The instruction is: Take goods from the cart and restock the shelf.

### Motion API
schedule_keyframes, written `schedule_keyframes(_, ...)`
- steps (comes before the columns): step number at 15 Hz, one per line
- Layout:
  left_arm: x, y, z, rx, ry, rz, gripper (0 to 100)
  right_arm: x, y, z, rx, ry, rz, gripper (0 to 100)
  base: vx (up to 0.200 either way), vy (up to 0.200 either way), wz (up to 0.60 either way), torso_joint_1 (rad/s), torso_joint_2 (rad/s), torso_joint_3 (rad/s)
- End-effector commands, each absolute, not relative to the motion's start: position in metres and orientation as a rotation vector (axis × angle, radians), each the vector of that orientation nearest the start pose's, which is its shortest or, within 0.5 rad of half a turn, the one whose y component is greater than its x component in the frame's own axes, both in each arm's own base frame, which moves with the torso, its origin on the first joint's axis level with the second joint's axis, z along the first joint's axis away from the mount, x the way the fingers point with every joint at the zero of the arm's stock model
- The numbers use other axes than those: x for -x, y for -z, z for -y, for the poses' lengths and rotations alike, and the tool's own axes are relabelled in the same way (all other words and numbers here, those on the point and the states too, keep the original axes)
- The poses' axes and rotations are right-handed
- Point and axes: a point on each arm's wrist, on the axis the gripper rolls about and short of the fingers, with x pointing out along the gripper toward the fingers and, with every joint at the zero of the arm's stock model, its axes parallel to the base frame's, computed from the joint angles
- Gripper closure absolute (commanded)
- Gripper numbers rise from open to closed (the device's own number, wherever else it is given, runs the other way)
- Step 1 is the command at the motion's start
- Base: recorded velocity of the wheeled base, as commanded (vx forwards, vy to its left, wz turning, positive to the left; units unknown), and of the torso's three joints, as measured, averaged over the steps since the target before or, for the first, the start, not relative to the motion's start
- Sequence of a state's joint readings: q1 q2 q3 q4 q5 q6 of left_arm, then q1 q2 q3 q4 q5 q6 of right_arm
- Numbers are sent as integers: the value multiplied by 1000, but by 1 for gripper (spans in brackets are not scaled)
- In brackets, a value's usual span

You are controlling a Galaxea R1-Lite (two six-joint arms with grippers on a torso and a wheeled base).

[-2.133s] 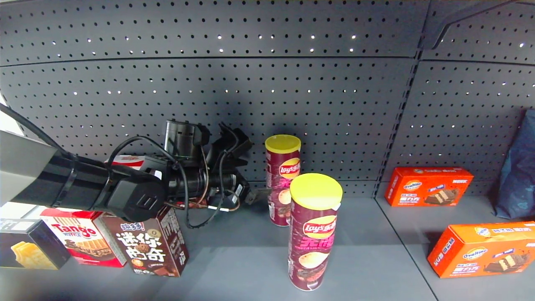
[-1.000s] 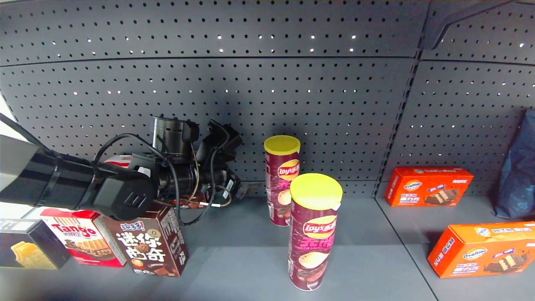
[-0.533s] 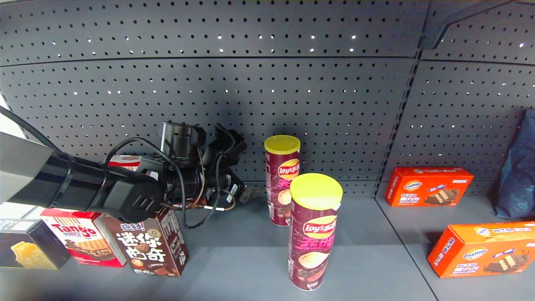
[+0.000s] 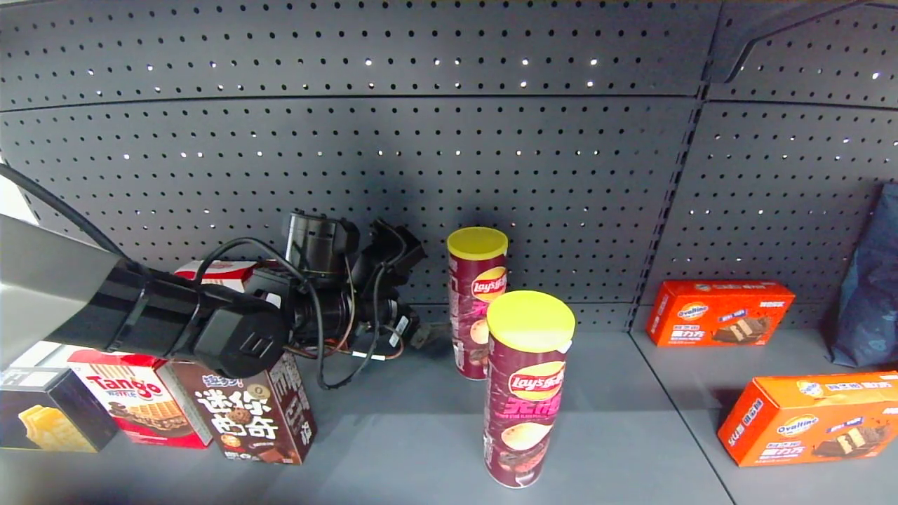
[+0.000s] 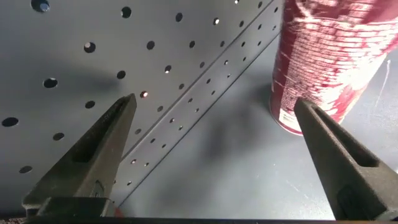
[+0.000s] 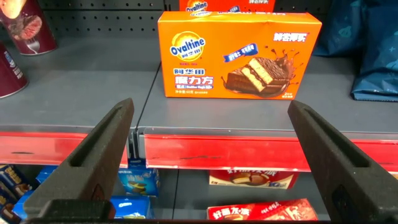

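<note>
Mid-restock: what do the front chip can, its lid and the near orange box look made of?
Front chip can: likely paperboard tube, glossy printed wrap, soft highlights.
Its lid: seemingly matte yellow plastic, small tab at rim.
Near orange box: thin printed cardboard, crisp folded edges, slight sheen.

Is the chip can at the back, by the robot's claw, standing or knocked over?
Standing. The rear chip can rests base-down on the shelf, yellow lid up.
</note>
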State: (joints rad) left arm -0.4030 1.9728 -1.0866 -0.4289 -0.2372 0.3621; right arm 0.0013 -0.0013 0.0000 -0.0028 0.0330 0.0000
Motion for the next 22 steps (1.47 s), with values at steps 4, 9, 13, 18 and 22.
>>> schedule_keyframes(4,-349,-139,154,-381,706,-356,0,23,-76,-1,0,-35,3,0,0,0,0,0,0,0)
schedule_keyframes(9,-354,-137,157,-381,708,-353,0,23,-76,-1,0,-35,3,0,0,0,0,0,0,0)
schedule_keyframes(13,-354,-135,159,-381,713,-357,0,23,-76,-1,0,-35,3,0,0,0,0,0,0,0)
schedule_keyframes(18,-355,-131,167,-384,728,-360,0,23,-76,-1,0,-35,3,0,0,0,0,0,0,0)
schedule_keyframes(22,-357,-133,169,-384,730,-351,0,23,-76,-1,0,-35,3,0,0,0,0,0,0,0)
